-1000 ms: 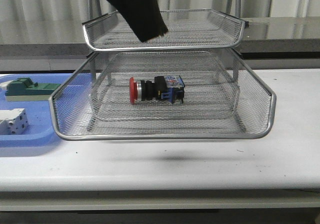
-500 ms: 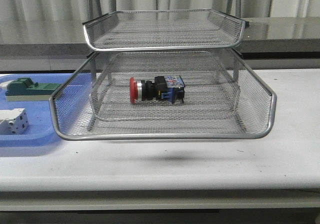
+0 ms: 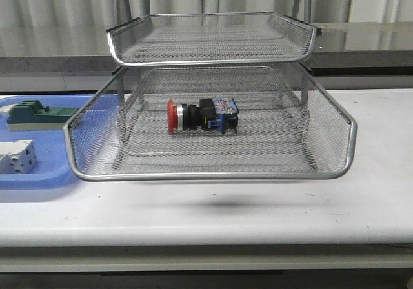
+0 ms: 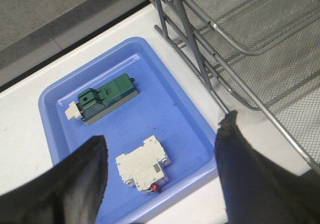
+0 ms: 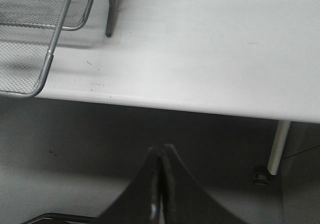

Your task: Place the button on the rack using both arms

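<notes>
The button (image 3: 201,115), with red cap, black body and blue rear block, lies on its side in the bottom tier of the silver wire-mesh rack (image 3: 210,170), cap pointing left. No arm shows in the front view. In the left wrist view my left gripper (image 4: 162,171) is open and empty, high above the blue tray, with the rack's frame (image 4: 200,64) beside it. In the right wrist view my right gripper (image 5: 161,151) is shut with nothing in it, off the table's front edge, with a rack corner (image 5: 47,59) to one side.
A flat blue tray (image 3: 45,176) left of the rack holds a green block (image 3: 35,115) and a white boxy part (image 3: 16,157); the left wrist view shows the tray (image 4: 185,114), green block (image 4: 105,98) and white part (image 4: 145,164). A table leg (image 5: 277,146) shows below the white tabletop (image 5: 210,44).
A black arm that hung over the rack's top tier earlier has left the front view. The button has not moved.
</notes>
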Robot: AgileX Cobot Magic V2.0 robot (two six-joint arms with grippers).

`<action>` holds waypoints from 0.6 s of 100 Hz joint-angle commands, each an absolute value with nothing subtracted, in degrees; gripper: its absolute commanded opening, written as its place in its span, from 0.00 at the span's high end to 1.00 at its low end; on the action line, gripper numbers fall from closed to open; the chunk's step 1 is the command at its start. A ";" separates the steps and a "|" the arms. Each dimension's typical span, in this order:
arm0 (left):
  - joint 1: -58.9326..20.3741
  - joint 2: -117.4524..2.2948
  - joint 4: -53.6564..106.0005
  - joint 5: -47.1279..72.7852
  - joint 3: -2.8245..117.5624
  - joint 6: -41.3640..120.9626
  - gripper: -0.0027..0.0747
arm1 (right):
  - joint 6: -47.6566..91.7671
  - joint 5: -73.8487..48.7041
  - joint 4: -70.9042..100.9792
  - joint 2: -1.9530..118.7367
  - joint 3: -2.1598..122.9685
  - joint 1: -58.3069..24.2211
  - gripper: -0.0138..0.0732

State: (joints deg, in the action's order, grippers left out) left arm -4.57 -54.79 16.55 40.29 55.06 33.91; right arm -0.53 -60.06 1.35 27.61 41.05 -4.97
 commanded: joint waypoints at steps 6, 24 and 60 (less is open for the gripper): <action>-4.10 -45.21 20.60 28.35 46.92 33.17 0.40 | -0.47 -56.97 0.81 28.04 42.96 -5.02 0.92; -4.10 -33.89 24.71 19.68 35.76 33.17 0.40 | -0.47 -56.97 0.81 28.04 42.96 -5.02 0.92; -4.10 -15.39 29.90 16.12 23.01 33.17 0.40 | -0.47 -56.97 0.81 28.04 42.96 -5.02 0.92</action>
State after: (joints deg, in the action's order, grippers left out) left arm -4.32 -18.21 27.16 21.72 23.62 33.81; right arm -0.53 -60.06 1.35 27.61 41.05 -4.97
